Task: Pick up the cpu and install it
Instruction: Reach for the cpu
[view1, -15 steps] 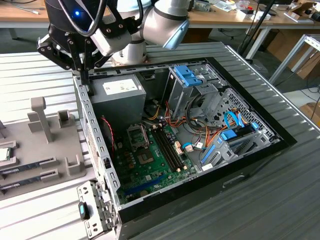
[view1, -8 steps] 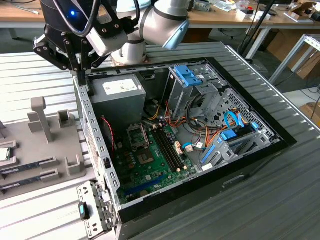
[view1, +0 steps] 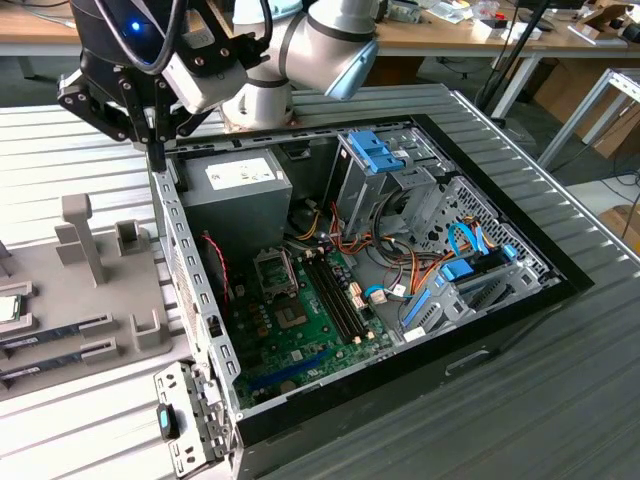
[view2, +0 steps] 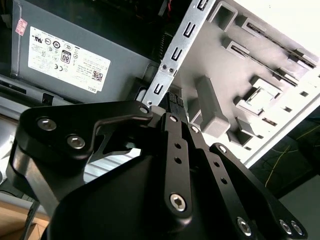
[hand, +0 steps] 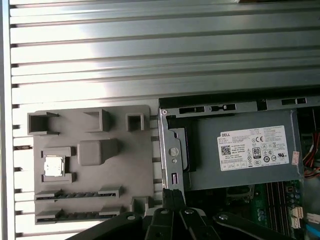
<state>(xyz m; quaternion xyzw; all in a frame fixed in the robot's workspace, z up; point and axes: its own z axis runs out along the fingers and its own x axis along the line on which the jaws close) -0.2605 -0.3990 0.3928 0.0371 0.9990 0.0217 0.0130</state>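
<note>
Black claw (view1: 158, 160) hangs with its two fingers pressed together and nothing between them. In the exterior view its tip is just beside the top edge of the case wall, between the grey tray and the power supply.

Under everything lies a ribbed silvery table (hand: 150, 50). On it rests the open computer case (view1: 190, 290), lying on its side with the inside facing up. Just beside the case, at the exterior view's left, sits the grey tray (hand: 130, 165) with its raised blocks and recesses. Inside the case a green motherboard (view1: 300, 335) lies flat, and the grey power supply (hand: 210, 165) stands in the corner nearest to the claw.

On the power supply there is a white label (hand: 254, 148) with dark print, a small code square and several round marks. At the box's edge is a small pink sticker (hand: 295, 157).

Two long dark memory sticks (hand: 75, 195) lie in the tray's narrow slots. The cpu (hand: 54, 166), silvery and square, sits in a square recess of the tray just beside those slots, well apart from the claw.
</note>
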